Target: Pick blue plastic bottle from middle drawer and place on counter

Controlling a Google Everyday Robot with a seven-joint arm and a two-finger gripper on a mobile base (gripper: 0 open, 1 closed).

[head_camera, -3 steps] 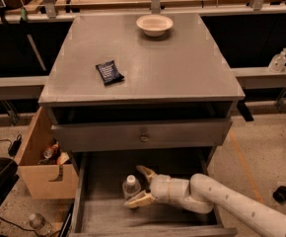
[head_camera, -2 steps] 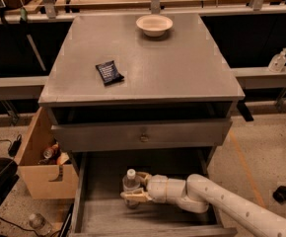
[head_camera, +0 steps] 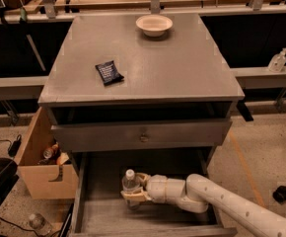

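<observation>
The blue plastic bottle [head_camera: 129, 182], clear with a white cap, stands upright on the plank floor of the open middle drawer [head_camera: 108, 217], near its middle. My gripper [head_camera: 133, 187] reaches in from the right on a cream arm. Its fingers [head_camera: 135, 196] sit on both sides of the bottle's body and are shut on it. The bottle's middle is partly hidden behind a finger. The counter [head_camera: 162, 68] is the grey cabinet top above the drawer.
A cream bowl [head_camera: 154, 24] and a dark packet [head_camera: 108, 72] lie on the counter. The upper drawer front with a knob [head_camera: 144, 138] juts out above the open drawer. A cardboard box [head_camera: 39, 162] stands at the left. A small pump bottle [head_camera: 278, 60] is at the right.
My gripper has moved left along the drawer to the bottle, and its fingers have closed around the bottle's body. The bottle still stands in the drawer.
</observation>
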